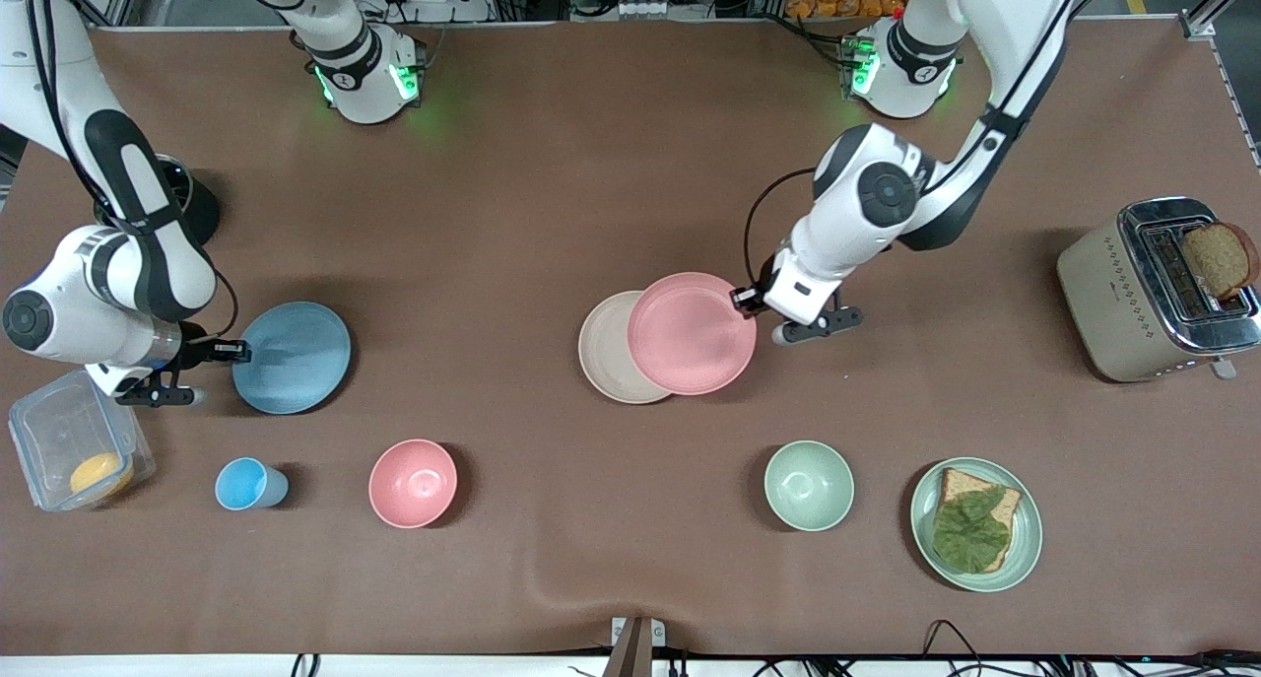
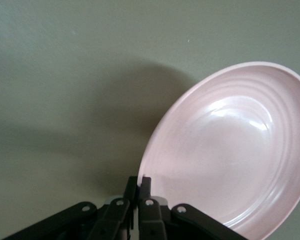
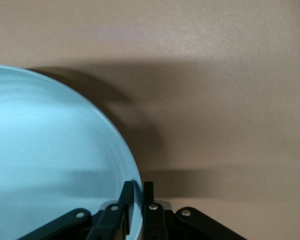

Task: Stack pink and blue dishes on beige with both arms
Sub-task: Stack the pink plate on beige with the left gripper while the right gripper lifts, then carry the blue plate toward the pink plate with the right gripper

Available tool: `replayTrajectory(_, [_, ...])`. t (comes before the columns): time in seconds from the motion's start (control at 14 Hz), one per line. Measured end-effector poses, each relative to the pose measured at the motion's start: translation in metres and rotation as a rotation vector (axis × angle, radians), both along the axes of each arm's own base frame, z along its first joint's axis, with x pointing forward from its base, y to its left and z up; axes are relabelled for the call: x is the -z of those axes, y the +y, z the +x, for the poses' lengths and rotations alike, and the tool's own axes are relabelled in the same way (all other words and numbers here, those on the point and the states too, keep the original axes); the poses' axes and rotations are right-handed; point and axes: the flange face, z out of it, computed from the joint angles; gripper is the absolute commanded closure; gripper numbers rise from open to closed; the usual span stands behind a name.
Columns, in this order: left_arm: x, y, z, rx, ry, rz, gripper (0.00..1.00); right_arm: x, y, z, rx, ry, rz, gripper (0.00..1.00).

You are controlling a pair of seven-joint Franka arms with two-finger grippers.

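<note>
The beige plate (image 1: pixel 603 347) sits mid-table as the landmark. The pink plate (image 1: pixel 692 333) overlaps its edge toward the left arm's end, rim pinched by the left gripper (image 1: pixel 746 301). Well toward the right arm's end, the right gripper (image 1: pixel 236 351) pinches the blue plate (image 1: pixel 293 357).

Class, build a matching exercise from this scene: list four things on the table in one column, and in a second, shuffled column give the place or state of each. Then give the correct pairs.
Things
1. pink plate
2. blue plate
3. beige plate
4. green plate

States
A. lies partly covered by another plate
B. rim pinched by the right gripper
C. carries bread topped with a leaf
D. rim pinched by the left gripper, overlapping another plate

Pairs: 1-D, 2-B, 3-A, 4-C
</note>
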Motion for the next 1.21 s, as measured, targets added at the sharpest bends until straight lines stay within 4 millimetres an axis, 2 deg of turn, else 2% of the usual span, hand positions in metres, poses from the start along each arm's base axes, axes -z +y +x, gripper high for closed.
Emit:
replayTrajectory(0.14, [0.013,-0.021,0.000,-0.027,0.015,0.004,1.00,-0.010,0.007,0.004,-0.012,0.002,0.001,1.00])
replayTrajectory(0.29, [0.022,-0.039,-0.001,-0.035,0.025,0.004,1.00,-0.033,0.009,0.008,-0.020,0.021,0.006,1.00])
replayTrajectory(0.57, [0.039,-0.054,0.000,-0.033,0.044,0.003,1.00,-0.111,0.021,0.024,-0.047,0.074,0.020,1.00])
replayTrajectory(0.79, [0.047,-0.059,0.003,-0.033,0.056,-0.006,1.00,-0.164,0.039,0.031,-0.053,0.099,0.074,1.00])
replayTrajectory(0.93, [0.054,-0.062,0.001,-0.027,0.060,0.001,1.00,-0.181,0.059,0.035,-0.068,0.096,0.110,1.00])
replayTrajectory(1.21, [0.061,-0.063,0.000,-0.017,0.058,0.016,1.00,-0.185,0.132,0.046,-0.155,0.086,0.113,1.00])
